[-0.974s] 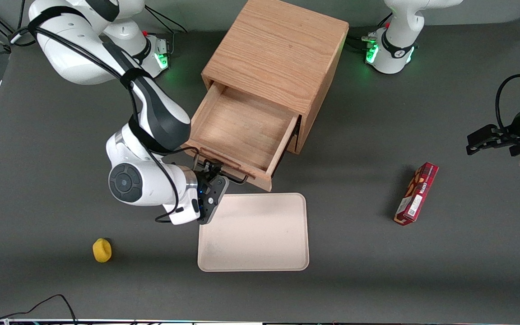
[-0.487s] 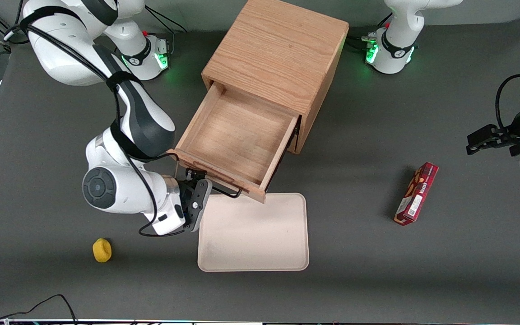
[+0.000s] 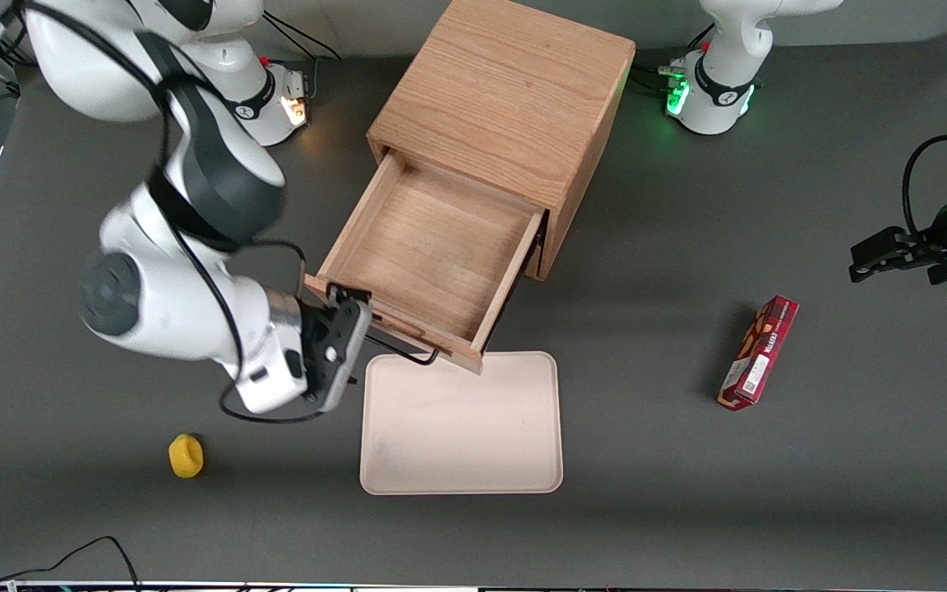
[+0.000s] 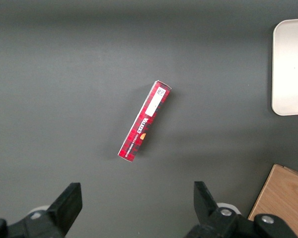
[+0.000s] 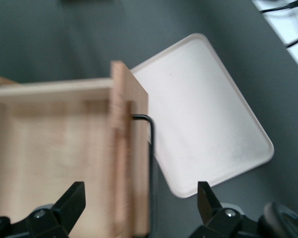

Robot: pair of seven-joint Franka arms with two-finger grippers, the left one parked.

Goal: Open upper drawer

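Observation:
The light oak cabinet [image 3: 506,90] stands in the middle of the table. Its upper drawer [image 3: 432,247] is pulled well out and is empty. The drawer's black wire handle [image 3: 408,355] runs along its front, over the edge of the beige tray. My gripper [image 3: 350,302] is open and holds nothing. It hovers at the end of the drawer front that lies toward the working arm's side. In the right wrist view the gripper [image 5: 141,201] straddles the drawer front [image 5: 131,163] and the handle [image 5: 151,163] without touching them. The lower drawer is hidden under the upper one.
A beige tray [image 3: 461,427] lies just in front of the open drawer and shows in the right wrist view [image 5: 203,124]. A red snack box [image 3: 759,352] lies toward the parked arm's end. A small yellow object [image 3: 186,455] lies nearer the front camera, toward the working arm's end.
The upper drawer slid farther out of the cabinet. My gripper moved with it, then shifted along the drawer front toward the working arm's end and rose; its fingers now stand apart.

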